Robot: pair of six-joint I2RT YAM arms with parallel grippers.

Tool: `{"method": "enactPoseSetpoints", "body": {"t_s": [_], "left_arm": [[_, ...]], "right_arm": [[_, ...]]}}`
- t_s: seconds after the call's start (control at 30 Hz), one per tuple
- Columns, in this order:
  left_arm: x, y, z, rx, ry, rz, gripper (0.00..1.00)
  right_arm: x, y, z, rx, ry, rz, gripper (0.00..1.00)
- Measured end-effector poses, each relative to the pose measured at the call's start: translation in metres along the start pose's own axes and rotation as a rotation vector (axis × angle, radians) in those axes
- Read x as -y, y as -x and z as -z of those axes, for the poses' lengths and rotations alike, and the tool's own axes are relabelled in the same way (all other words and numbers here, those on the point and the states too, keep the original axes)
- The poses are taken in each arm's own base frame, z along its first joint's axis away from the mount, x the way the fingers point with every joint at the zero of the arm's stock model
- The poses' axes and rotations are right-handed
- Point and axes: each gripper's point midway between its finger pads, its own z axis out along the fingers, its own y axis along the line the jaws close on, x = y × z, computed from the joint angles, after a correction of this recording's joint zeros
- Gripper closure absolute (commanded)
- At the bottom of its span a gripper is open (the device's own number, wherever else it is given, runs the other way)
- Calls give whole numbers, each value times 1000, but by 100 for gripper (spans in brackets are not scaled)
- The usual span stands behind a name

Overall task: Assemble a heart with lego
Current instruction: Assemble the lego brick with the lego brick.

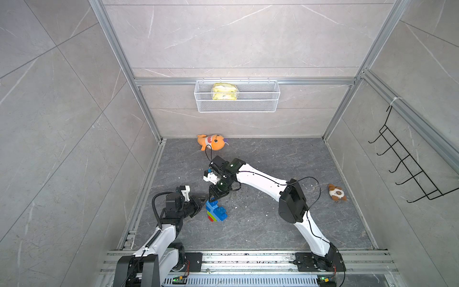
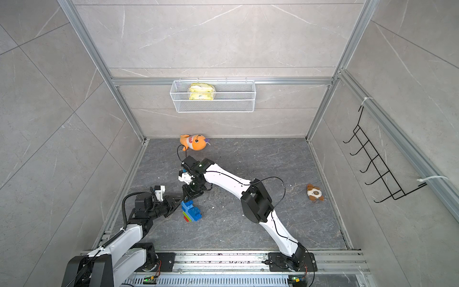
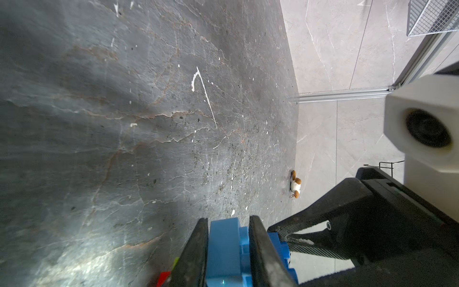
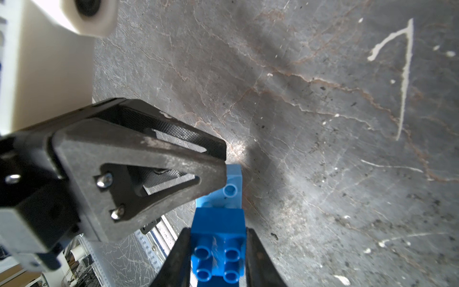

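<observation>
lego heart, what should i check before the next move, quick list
1. The left pincer is shut on the heart: ok.
2. The right pincer is shut on the blue square brick: ok.
3. That brick is fully seated on the heart: cannot tell.
4. The lime-green brick and red tip are joined on: ok.
5. The orange plush shark and brown plush toy lie away from the bricks: ok.

Glossy plastic lego bricks (image 4: 218,221), matt veined stone floor (image 4: 323,99), scuffed matt black fingers (image 4: 139,159)
</observation>
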Motion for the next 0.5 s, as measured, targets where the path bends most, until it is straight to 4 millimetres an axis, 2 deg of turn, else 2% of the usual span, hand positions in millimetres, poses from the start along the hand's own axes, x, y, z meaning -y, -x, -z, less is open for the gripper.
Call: {"method": "enactPoseSetpoints", "body": {"t_s": [0.5], "left_arm": [[2, 2, 0, 2, 9, 30, 100]], "right_arm": [[0, 2, -5, -20, 11, 0, 69]]}}
